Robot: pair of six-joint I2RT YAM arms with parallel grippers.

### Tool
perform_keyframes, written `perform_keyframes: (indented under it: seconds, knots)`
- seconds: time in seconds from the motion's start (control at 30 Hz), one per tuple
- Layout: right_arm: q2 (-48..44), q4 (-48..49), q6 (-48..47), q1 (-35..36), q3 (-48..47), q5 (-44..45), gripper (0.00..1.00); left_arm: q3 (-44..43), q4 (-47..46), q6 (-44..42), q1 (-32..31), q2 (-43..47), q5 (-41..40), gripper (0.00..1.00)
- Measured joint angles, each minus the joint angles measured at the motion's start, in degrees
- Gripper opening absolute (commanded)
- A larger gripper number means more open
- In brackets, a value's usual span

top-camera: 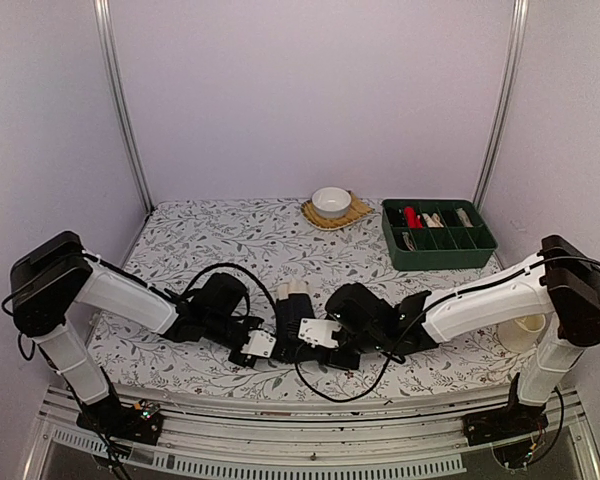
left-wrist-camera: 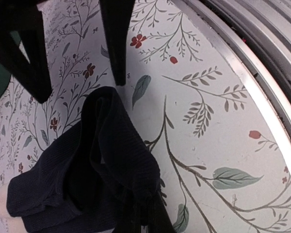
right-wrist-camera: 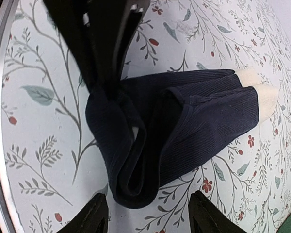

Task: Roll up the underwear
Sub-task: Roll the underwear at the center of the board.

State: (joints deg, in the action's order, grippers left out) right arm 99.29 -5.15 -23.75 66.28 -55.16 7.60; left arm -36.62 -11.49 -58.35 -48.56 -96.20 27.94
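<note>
The underwear (right-wrist-camera: 184,126) is dark ribbed cloth with cream ends, folded in loose layers near the table's front edge; no orange-red tag shows. In the top view it (top-camera: 292,312) lies between the two grippers. My left gripper (left-wrist-camera: 143,218) is shut, pinching the cloth (left-wrist-camera: 106,160) at its folded end, and it also shows in the top view (top-camera: 258,345). My right gripper (right-wrist-camera: 148,216) is open, with one finger on each side just short of the folded end and not touching it; it also shows in the top view (top-camera: 325,335). Its fingers (left-wrist-camera: 117,43) face the left gripper.
A white bowl (top-camera: 331,201) on a yellow mat stands at the back. A green divided tray (top-camera: 438,235) of small items is at the back right. A pale cup (top-camera: 525,332) stands by the right arm. The metal front rail (left-wrist-camera: 262,97) runs close to the cloth.
</note>
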Motion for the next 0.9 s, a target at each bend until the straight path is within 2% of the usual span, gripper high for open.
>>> perform_keyframes:
  seconds: [0.17, 0.47, 0.73, 0.9]
  knots:
    - [-3.50, 6.64, -5.77, 1.42, 8.50, 3.58, 0.57, -1.73, -0.24, 4.76, 1.75, -3.48, 3.93, 0.00]
    - [-4.00, 18.25, -12.33, 5.38, 12.76, 9.07, 0.55, -7.41, 0.98, 10.29, 4.57, -9.75, 12.44, 0.00]
    - [1.75, 25.42, -16.85, 7.65, 13.40, 13.20, 0.45, -9.38, 3.72, 13.66, 5.97, -11.34, 16.92, 0.00]
    - [5.11, 28.24, -18.53, 8.57, 13.40, 16.41, 0.43, -9.42, 4.46, 17.51, 6.45, -11.50, 17.97, 0.00]
